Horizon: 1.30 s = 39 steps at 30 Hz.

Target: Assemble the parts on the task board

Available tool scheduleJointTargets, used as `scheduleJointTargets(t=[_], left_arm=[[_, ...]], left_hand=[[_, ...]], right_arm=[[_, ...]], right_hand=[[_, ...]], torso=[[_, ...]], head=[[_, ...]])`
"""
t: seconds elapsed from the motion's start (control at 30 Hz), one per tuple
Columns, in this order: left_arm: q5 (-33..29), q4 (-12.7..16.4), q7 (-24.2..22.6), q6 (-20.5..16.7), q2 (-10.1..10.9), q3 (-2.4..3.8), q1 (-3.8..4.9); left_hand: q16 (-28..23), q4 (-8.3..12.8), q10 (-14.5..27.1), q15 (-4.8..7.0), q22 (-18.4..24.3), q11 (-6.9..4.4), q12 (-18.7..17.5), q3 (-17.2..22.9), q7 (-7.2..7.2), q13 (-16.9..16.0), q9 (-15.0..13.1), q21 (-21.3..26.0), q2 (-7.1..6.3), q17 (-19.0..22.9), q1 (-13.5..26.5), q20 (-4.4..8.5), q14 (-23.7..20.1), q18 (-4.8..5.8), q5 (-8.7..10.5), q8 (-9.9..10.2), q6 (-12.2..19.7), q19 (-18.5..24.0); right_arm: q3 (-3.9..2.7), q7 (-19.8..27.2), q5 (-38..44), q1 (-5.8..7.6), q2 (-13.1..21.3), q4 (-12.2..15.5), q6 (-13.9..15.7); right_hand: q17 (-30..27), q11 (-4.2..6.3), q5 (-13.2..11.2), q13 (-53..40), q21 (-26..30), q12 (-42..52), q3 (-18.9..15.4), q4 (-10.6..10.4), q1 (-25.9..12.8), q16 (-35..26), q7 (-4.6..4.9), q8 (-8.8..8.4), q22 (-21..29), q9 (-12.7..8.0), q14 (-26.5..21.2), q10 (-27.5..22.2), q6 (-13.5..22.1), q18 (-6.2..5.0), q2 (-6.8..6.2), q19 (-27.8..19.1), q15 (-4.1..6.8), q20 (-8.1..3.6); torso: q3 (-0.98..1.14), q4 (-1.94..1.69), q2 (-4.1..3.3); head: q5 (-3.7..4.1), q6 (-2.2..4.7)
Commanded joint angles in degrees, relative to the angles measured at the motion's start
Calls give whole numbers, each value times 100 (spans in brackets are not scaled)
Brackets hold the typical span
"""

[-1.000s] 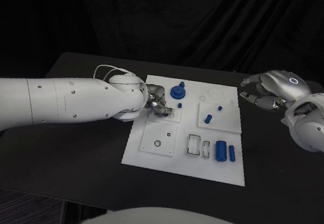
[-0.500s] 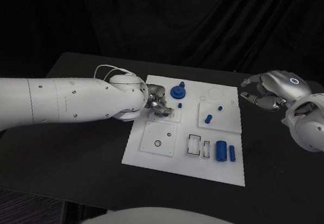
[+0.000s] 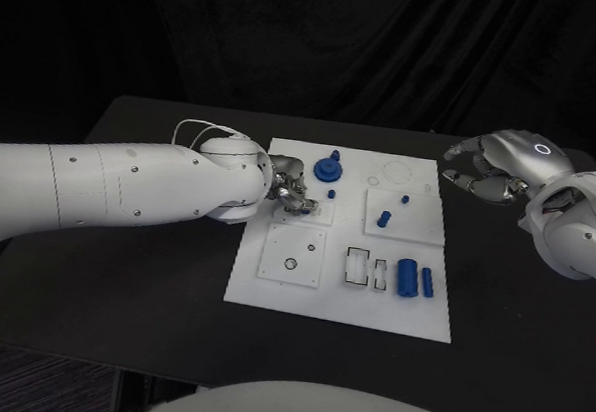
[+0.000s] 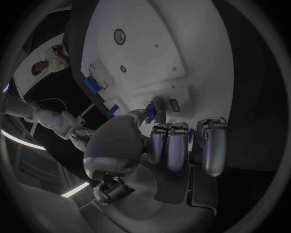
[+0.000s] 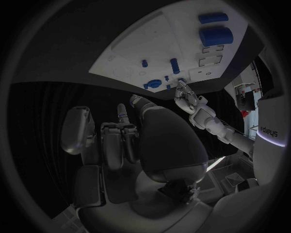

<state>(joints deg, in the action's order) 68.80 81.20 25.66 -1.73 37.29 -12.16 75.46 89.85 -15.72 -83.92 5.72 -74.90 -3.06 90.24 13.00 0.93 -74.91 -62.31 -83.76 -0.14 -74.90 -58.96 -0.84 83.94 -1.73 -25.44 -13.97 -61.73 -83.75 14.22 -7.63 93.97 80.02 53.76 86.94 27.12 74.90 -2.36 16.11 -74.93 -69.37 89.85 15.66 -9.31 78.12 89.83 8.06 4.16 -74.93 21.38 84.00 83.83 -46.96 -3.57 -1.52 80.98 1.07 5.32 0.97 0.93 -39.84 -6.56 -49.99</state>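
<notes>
Nothing moves since a second ago: left hand point(image 3: 289, 191) stays at the task board's point(image 3: 303, 297) nine-o'clock edge, pinching a small blue part point(image 4: 150, 109). Right hand point(image 3: 483, 173) hovers curled, empty, at two o'clock; insertion looks stalled.

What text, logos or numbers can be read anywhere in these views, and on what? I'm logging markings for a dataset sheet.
No legible words or numbers on the task board, its blue parts, or the table.
The right hand bears a small glowing ring mark, a sign and not text.
The left hand shows no label.
Lettering on the robot's white arm in the right wrist view is too small to read surely.
</notes>
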Motion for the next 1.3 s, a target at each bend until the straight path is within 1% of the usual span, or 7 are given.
scheduleJointTargets(t=[0.03,0.4,0.57,0.73,0.93,1.1,1.3], left_arm=[[-27,28,-90,32,0,0,-19],[-27,45,-88,24,13,0,-23],[-27,40,-81,-1,13,0,-25],[-27,26,-66,-17,19,0,-26],[-27,21,-57,-42,36,0,-27],[-27,15,-63,-75,49,0,-28],[-27,5,-160,-243,65,0,-28]], left_hand=[[15,16,-608,-19,-761,4,-24,32,-15,-1509,-10,37,2,-1510,-65,-22,606,-70,1,-2,-38,19],[15,14,-608,-18,-757,3,-24,32,-14,-1509,-13,41,1,-1510,-70,-21,606,-71,2,-3,-41,22],[15,-107,-608,-21,-770,13,-24,-24,3,-1509,-38,39,13,-1510,65,-20,606,-68,13,16,-55,13],[15,-119,-608,-31,-778,24,-24,-191,11,-1509,-48,48,46,-1510,521,-28,606,-68,13,72,-62,10],[15,-119,-608,-42,-784,37,-24,-515,25,-1509,-76,69,87,-1510,1249,-38,606,-71,21,142,-93,13],[15,-119,-608,-45,-781,41,-24,-614,29,-1509,-89,81,101,-1510,1391,-41,606,-74,22,165,-97,19],[15,-120,-608,-68,-786,71,-24,-748,64,-1509,-190,93,266,-1510,1628,-59,606,-75,18,190,44,22]], right_arm=[[-4,-107,1,-8,3,-4,-32],[-4,-113,1,-9,3,-4,-45],[-4,-118,1,-9,4,-3,-56],[-4,-127,1,-9,3,-3,-69],[-4,-135,1,-9,3,-2,-79],[-4,-140,1,-9,4,-1,-85],[-4,-146,1,-9,8,0,-93]], right_hand=[[1510,-42,19,-1507,32,15,25,-2,42,17,-2,-26,-913,-8,600,617,-51,-86,4,-57,-19,-1],[1510,-44,19,-1507,39,15,34,8,47,17,-1,-26,-911,-15,600,617,-60,-87,7,-58,-20,-1],[1510,-44,19,-1507,39,15,34,8,47,17,-1,-26,-911,-15,600,617,-60,-87,7,-58,-20,-1],[1510,-44,19,-1507,39,15,34,8,47,17,-1,-26,-911,-15,600,617,-60,-87,7,-58,-20,-1],[1510,-44,19,-1507,39,15,34,8,47,17,-1,-26,-911,-15,600,617,-60,-87,7,-58,-20,-1],[1510,-44,19,-1507,39,15,34,8,47,17,-1,-26,-911,-15,600,617,-60,-87,7,-58,-20,-1],[1510,-44,19,-1507,39,15,34,8,47,17,-1,-26,-911,-15,600,617,-60,-87,7,-58,-20,-1]], torso=[[0,-1,1],[0,-1,5],[4,-3,4],[1,1,-1],[-2,-2,-9],[-3,-4,-9],[-5,2,-6]], head=[[-9,-1],[-20,-1],[-32,-1],[-41,-1],[-34,-1],[-26,-1],[-32,-1]])
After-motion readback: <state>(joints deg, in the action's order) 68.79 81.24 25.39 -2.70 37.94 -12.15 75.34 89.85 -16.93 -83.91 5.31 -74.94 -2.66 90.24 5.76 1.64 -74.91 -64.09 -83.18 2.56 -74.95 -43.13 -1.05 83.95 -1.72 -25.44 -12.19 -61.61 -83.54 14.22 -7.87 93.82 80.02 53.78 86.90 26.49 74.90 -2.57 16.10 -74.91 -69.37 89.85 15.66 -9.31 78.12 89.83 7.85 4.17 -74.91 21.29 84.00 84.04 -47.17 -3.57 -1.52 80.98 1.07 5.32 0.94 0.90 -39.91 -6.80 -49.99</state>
